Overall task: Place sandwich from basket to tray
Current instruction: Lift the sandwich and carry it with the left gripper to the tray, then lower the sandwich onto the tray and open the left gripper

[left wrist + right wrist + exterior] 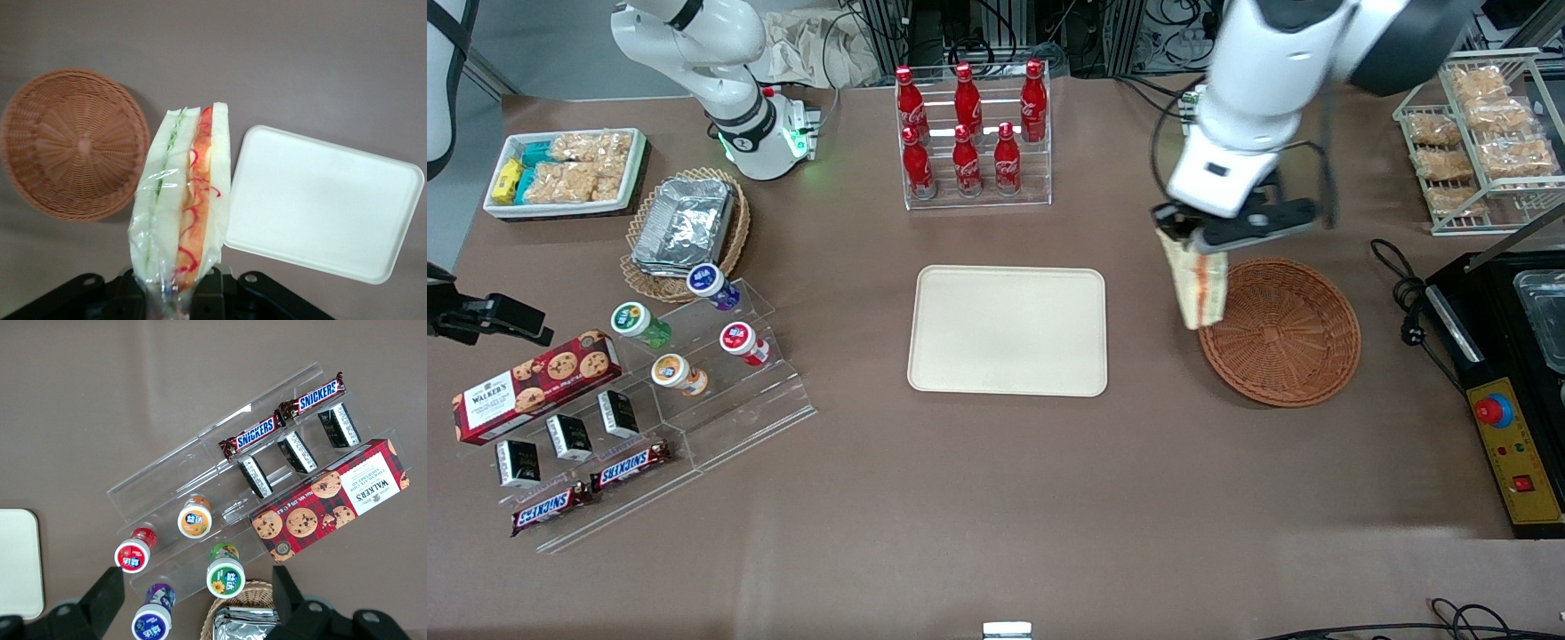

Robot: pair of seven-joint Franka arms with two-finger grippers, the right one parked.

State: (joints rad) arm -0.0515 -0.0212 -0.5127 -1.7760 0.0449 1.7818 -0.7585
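Brown table, claw [1193,238] up w/ sandwich [1199,286], over basket [1280,333] edge

Robotics lab dressed up as a mock snack shop. Brown-covered table [996,498] with cable bundles [978,31] farther from the front camera than a cola bottle rack [974,133]. Clear acrylic steps [694,418] of sweets toward the parked arm's end, emergency-stop box [1513,444] toward the working arm's. Gripper [1184,235] above the basket [1280,333] rim, clamped on the sandwich [1199,289].
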